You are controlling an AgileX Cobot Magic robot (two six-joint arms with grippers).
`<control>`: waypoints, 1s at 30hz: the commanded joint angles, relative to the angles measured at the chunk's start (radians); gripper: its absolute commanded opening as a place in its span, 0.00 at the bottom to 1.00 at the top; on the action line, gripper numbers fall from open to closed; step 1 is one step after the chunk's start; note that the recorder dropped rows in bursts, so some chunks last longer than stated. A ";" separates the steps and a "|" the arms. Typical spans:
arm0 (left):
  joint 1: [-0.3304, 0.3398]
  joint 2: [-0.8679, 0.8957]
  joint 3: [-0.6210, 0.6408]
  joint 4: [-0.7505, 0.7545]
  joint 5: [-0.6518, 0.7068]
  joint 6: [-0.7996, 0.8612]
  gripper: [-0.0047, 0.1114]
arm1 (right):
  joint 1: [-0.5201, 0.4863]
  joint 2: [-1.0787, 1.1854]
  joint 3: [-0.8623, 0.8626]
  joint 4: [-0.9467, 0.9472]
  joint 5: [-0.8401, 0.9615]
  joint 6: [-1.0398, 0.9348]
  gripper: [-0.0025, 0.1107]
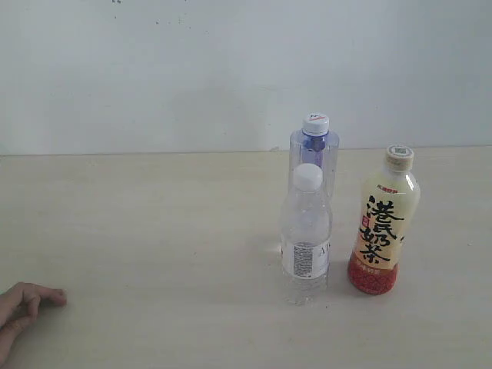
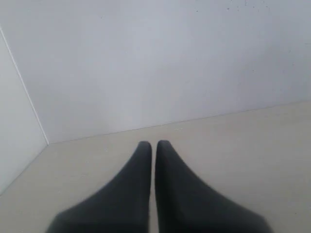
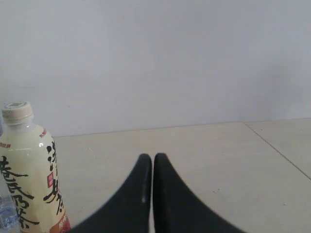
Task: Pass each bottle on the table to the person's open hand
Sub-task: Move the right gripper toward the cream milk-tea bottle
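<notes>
Three bottles stand upright on the pale beige table (image 1: 138, 231). The small clear white-capped bottle (image 1: 306, 238) is in front, and the taller bluish clear bottle (image 1: 314, 154) stands right behind it. The pale yellow tea bottle (image 1: 382, 223) with black characters and a red base is to their right; it also shows in the right wrist view (image 3: 30, 184). My left gripper (image 2: 153, 143) is shut over bare table, holding nothing. My right gripper (image 3: 152, 156) is shut too, empty, beside and apart from the tea bottle. Neither gripper shows in the exterior view.
A person's hand (image 1: 23, 311) rests at the table's front left corner, fingers curled. A plain white wall (image 1: 231, 69) rises behind the table. A side wall (image 2: 17, 136) meets the table near the left gripper.
</notes>
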 commanded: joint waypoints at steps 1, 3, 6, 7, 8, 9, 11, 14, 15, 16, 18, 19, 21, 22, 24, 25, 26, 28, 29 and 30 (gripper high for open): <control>-0.001 0.003 -0.003 0.003 -0.009 0.002 0.08 | 0.004 0.002 0.000 -0.001 -0.008 -0.005 0.03; -0.001 0.003 -0.003 0.003 -0.009 0.002 0.08 | 0.004 0.002 0.000 -0.001 -0.008 -0.005 0.03; -0.001 0.003 -0.003 0.003 -0.009 0.002 0.08 | 0.004 0.002 0.000 -0.001 -0.008 -0.005 0.03; -0.001 0.003 -0.003 0.003 -0.009 0.002 0.08 | 0.004 0.002 0.000 -0.001 -0.008 -0.005 0.03; -0.001 0.003 -0.003 0.003 -0.009 0.002 0.08 | 0.004 0.002 0.000 -0.001 -0.008 -0.005 0.03; -0.001 0.003 -0.003 0.003 -0.009 0.002 0.08 | 0.004 0.002 0.000 -0.001 -0.008 -0.005 0.03; -0.001 0.003 -0.003 0.003 -0.009 0.002 0.08 | 0.004 0.002 0.000 -0.001 -0.008 -0.005 0.03; -0.001 0.003 -0.003 0.003 -0.009 0.002 0.08 | 0.004 0.002 0.000 -0.001 -0.008 -0.005 0.03; -0.001 0.003 -0.003 0.003 -0.009 0.002 0.08 | 0.004 0.002 0.000 -0.001 -0.008 -0.005 0.03; -0.001 0.003 -0.003 0.003 -0.009 0.002 0.08 | 0.004 0.002 0.000 -0.001 -0.008 -0.005 0.03; -0.001 0.003 -0.003 0.003 -0.009 0.002 0.08 | 0.004 0.002 0.000 -0.001 -0.049 -0.005 0.03; -0.001 0.003 -0.003 0.003 -0.009 0.002 0.08 | 0.004 0.002 0.000 -0.001 -0.084 -0.005 0.03; -0.001 0.003 -0.003 0.003 -0.009 0.002 0.08 | 0.004 0.002 0.000 0.002 -0.143 0.000 0.03; -0.001 0.003 -0.003 0.003 -0.009 0.002 0.08 | 0.004 0.002 0.000 0.007 -0.168 0.023 0.03; -0.001 0.003 -0.003 0.003 -0.009 0.002 0.08 | 0.004 0.002 0.000 0.016 -0.207 0.114 0.03; -0.001 0.003 -0.003 0.003 -0.009 0.002 0.08 | 0.004 0.002 0.000 0.023 -0.222 0.176 0.03; -0.001 0.003 -0.003 0.003 -0.009 0.002 0.08 | 0.004 0.002 0.000 0.029 -0.229 0.219 0.03; -0.001 0.003 -0.003 0.003 -0.009 0.002 0.08 | 0.004 0.002 0.000 0.033 -0.229 0.289 0.03; -0.001 0.003 -0.003 0.003 -0.009 0.002 0.08 | 0.004 0.002 0.000 0.033 -0.222 0.291 0.03; -0.001 0.003 -0.003 0.003 -0.009 0.002 0.08 | 0.004 0.002 0.000 0.033 -0.211 0.291 0.03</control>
